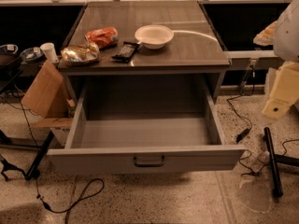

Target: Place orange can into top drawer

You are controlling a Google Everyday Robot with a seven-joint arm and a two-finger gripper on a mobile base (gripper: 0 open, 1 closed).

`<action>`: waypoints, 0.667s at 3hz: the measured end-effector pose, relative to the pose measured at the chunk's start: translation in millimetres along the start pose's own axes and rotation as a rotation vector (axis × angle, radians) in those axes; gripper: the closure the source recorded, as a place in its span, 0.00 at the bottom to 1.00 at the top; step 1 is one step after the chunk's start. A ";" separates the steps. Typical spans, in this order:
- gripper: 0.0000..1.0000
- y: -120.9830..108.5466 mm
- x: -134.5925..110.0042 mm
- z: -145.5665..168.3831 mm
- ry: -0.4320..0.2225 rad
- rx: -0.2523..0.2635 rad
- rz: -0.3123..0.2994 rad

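Note:
The orange can (80, 53), a glossy orange-red item, lies on its side behind a wrinkly gold-and-silver foil packet at the front left corner of the grey cabinet top (187, 50). The top drawer (93, 160) is pulled fully open below it. Its inside is bare, and its dark bar handle (149, 161) faces me. My gripper (281, 92) shows as a cream part under the white arm at the right edge. It is far right of the can and level with the drawer's right side, and it holds nothing that I can see.
On the top are a gold-and-silver foil packet (103, 36), a flat black packet (125, 51) and a white bowl (153, 35). A white cup (48, 51) and a cardboard box (44, 90) stand to the left. Cables (74, 197) and black stand legs (273, 162) lie on the floor.

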State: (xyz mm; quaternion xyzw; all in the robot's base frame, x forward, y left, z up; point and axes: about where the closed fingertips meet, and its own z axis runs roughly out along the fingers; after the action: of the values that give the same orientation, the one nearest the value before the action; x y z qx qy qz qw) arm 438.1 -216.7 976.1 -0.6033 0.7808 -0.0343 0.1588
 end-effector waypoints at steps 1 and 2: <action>0.00 -0.3 -1.0 -0.5 -0.001 0.003 -0.002; 0.00 -2.5 -31.9 0.3 -0.008 0.028 -0.071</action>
State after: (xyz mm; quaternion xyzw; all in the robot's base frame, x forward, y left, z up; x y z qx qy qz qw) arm 447.6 -186.9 983.1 -0.6287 0.7575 -0.0484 0.1690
